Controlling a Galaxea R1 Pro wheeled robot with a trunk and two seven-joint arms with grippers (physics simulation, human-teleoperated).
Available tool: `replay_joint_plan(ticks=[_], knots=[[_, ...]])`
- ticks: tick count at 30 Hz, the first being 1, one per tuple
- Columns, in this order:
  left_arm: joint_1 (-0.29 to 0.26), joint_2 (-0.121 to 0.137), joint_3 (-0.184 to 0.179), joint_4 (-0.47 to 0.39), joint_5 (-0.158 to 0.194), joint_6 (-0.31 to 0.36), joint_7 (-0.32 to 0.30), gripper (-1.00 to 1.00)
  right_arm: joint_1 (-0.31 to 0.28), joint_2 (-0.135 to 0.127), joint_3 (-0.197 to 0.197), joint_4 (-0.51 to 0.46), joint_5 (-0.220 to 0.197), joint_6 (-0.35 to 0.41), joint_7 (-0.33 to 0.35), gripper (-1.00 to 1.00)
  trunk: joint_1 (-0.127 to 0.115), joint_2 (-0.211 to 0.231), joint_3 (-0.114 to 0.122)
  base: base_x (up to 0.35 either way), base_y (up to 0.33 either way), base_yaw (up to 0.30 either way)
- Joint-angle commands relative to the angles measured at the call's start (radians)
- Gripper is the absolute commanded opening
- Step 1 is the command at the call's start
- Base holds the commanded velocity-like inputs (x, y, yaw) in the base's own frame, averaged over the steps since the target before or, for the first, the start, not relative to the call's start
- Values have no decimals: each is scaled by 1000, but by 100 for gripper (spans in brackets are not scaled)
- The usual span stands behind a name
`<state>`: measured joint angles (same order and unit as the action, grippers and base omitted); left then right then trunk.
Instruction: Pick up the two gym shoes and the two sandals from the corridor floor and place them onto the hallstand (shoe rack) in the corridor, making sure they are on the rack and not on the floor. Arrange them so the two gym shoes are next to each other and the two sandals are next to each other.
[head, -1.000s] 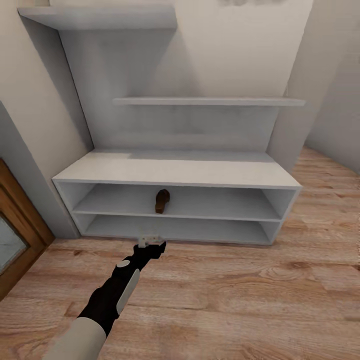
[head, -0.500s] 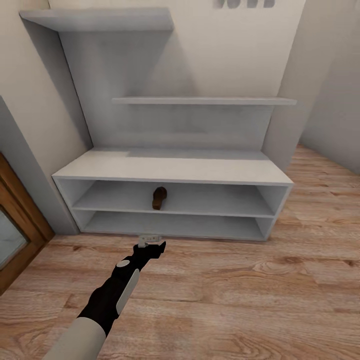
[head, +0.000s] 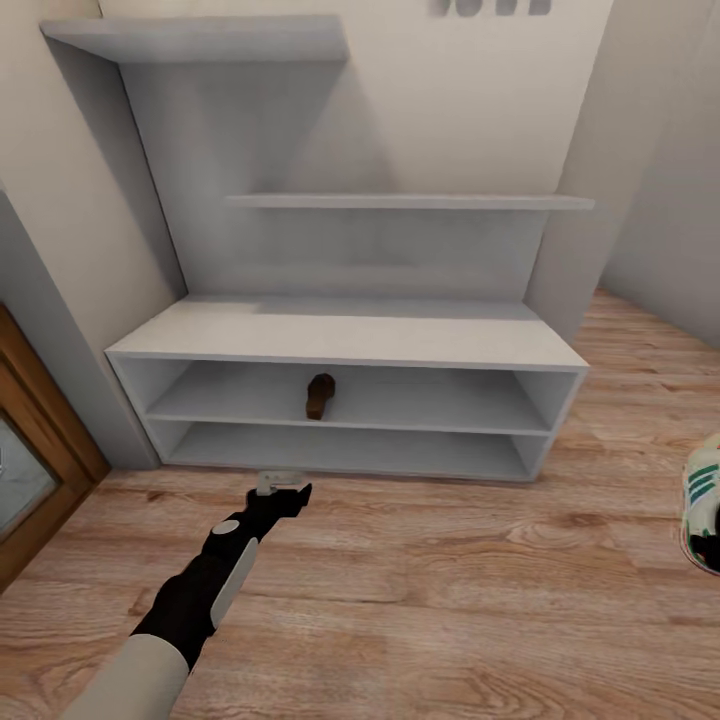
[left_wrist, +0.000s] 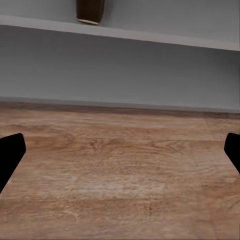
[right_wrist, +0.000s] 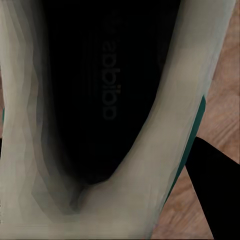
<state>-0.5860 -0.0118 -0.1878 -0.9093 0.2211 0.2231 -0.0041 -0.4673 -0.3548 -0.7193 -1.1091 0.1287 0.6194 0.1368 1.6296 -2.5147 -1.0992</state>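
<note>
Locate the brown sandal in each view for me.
Head view: sandal in the hallstand's upper cubby, near its middle.
Left wrist view: sandal on that shelf, beyond the floor.
Right wrist view: gym shoe interior instead.
Shared landmark: the wood floor.

We are seeing one brown sandal (head: 320, 396) lying in the upper cubby of the grey hallstand (head: 340, 345); a white, green-striped gym shoe (head: 704, 492) is showing at the view's right edge.

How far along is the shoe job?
Done: one sandal sits in the hallstand upper cubby. In hand: a gym shoe held by the right end effector. The left end effector is open, empty. Left: rack this shoe; the other two aren't visible.
</note>
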Motion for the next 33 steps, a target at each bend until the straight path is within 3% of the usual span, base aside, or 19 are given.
replay_joint_plan(ticks=[1,3,4,6,7,9,11,16,20,22,26,30,33], knots=[[0,2,0,-2,8,5,0,100,-2,10,22,4,27,3,7,-100,0,0,-1,0,176,0],[0,12,1,-1,9,5,0,100,-1,81,148,24,27,4,6,-100,0,0,-1,0,221,0],[0,17,2,-1,9,5,0,100,-1,98,174,28,27,3,5,-100,0,0,-1,0,252,0],[0,34,1,-1,10,5,-1,100,-1,162,254,37,26,3,4,-100,0,0,-1,0,278,0],[0,40,1,-1,10,5,-2,100,-1,195,280,39,27,3,3,-100,0,0,-1,0,292,0],[0,47,1,-2,10,5,-17,100,-1,305,323,42,29,5,2,-100,0,0,-1,0,251,0],[0,49,1,-2,9,5,-26,100,-1,347,332,43,29,5,2,-100,0,0,-1,0,108,0],[0,50,1,-1,9,4,-55,100,-1,378,342,59,29,54,-1,-100,0,0,-1,0,28,0],[0,52,1,-1,9,4,-116,100,-2,381,412,100,29,133,-1,-100,0,0,-1,0,3,0],[0,53,2,0,9,3,-168,100,-2,385,472,128,29,151,-1,-100,0,0,-1,0,1,0],[0,56,2,0,9,1,-236,100,-6,399,511,172,29,165,-7,-100,0,0,-1,0,0,0],[0,73,2,0,9,-1,-312,100,-12,411,525,199,29,200,-69,-100,0,0,-1,0,0,0],[0,92,2,0,10,-2,-365,100,-30,420,530,205,28,231,-181,-100,0,0,-1,0,0,0]])
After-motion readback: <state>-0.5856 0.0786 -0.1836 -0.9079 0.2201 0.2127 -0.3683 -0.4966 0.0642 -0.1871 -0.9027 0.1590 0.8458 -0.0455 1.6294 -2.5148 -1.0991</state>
